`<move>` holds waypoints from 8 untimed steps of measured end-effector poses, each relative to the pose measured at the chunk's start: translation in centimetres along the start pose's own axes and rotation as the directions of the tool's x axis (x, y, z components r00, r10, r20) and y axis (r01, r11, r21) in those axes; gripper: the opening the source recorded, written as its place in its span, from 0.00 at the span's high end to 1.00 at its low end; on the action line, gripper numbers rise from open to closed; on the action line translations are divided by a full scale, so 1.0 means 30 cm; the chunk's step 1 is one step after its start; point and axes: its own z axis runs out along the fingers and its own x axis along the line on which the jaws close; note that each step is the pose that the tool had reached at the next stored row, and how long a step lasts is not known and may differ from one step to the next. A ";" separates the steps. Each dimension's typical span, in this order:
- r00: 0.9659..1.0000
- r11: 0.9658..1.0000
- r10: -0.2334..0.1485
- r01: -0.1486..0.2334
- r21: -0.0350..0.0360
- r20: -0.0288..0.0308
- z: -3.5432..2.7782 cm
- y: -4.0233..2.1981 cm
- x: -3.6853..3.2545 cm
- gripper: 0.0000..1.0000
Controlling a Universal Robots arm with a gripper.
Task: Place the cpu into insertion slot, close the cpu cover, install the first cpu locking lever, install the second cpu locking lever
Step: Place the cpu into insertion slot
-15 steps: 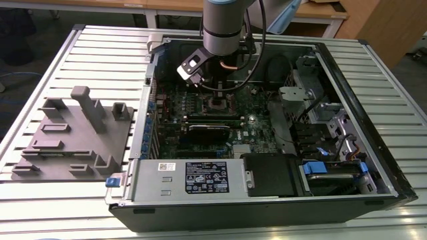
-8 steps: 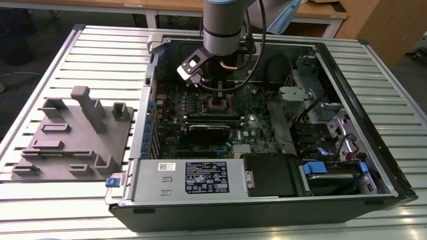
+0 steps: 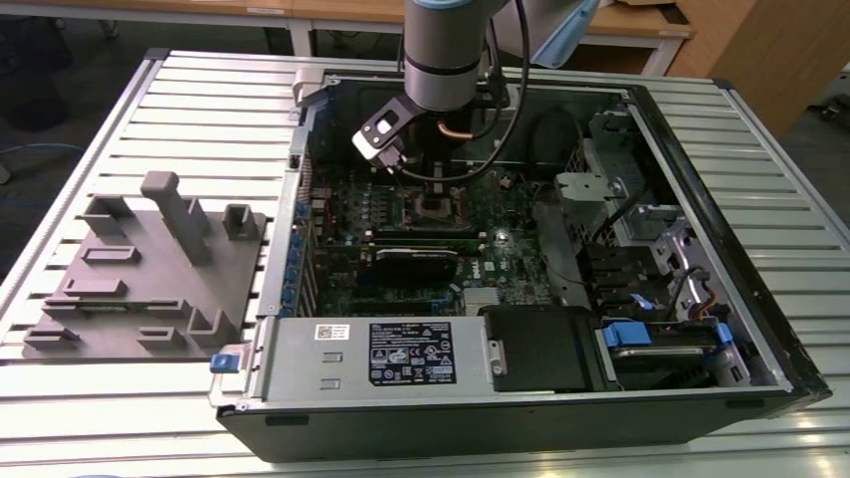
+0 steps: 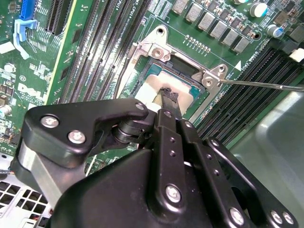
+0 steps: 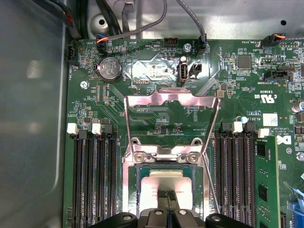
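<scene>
The cpu (image 5: 166, 183) has a silvery top and lies flat in the insertion slot (image 5: 129, 190), with green board all round it. In the second wrist view the cpu (image 4: 148, 91) looks pale inside the slot's metal frame (image 4: 156, 47). My gripper (image 5: 167, 197) hangs straight over the chip. Its two fingertips (image 4: 168, 95) are close together at the chip's top, and I see nothing between them. The cpu cover (image 5: 171, 98) stands raised from its hinge edge. A thin lever rod (image 4: 261, 85) sticks out sideways from the socket. In the exterior view my gripper (image 3: 428, 187) is deep in the open computer case (image 3: 743, 299).
Long black memory slots (image 5: 95, 175) flank the socket on both sides. A black card (image 3: 425, 261) and the power supply (image 3: 398, 354) lie nearer the case front. A grey fixture block (image 3: 146, 269) sits on the slatted table at the exterior view's left. Cables (image 5: 142, 23) run along the case wall.
</scene>
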 end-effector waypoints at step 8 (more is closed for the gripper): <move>1.000 1.000 0.000 0.000 0.000 0.000 0.001 0.000 0.000 0.90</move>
